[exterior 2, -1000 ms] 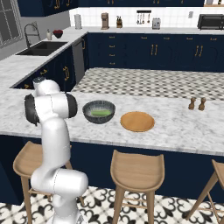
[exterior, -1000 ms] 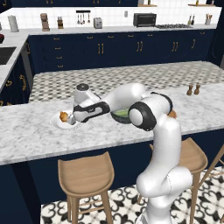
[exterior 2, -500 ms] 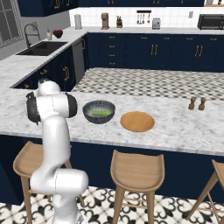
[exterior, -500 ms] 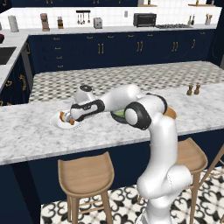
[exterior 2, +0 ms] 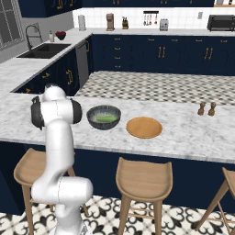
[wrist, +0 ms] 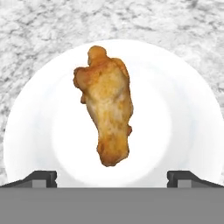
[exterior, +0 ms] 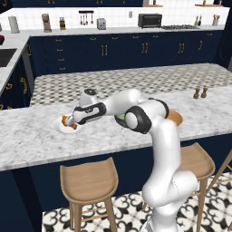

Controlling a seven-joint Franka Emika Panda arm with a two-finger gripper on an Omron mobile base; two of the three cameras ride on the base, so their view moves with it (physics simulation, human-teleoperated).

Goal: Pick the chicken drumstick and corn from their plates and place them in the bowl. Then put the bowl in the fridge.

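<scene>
A golden-brown chicken drumstick (wrist: 107,109) lies on the glossy white plate (wrist: 179,105), bulbous end away from the hand. My gripper (wrist: 112,177) hangs open just above it, its fingertips (wrist: 41,178) wide apart on either side of the tapered end. From the left base view the gripper (exterior: 74,121) sits over the white plate (exterior: 58,128) and drumstick (exterior: 66,121) on the marble counter. The dark speckled bowl (exterior 2: 104,117) holds the green corn (exterior 2: 105,119). To the bowl's right lies the orange-brown plate (exterior 2: 144,127), bare.
Salt and pepper shakers (exterior 2: 206,109) stand at the counter's right. Wooden stools (exterior: 88,181) line the near side under the counter edge. A sink (exterior 2: 43,49) is on the far left counter. My arm's elbow (exterior: 138,118) covers most of the bowl in the left base view.
The hand has moved left and lower, closing in on the white plate and drumstick. Bowl, corn and wooden plate have not moved.
</scene>
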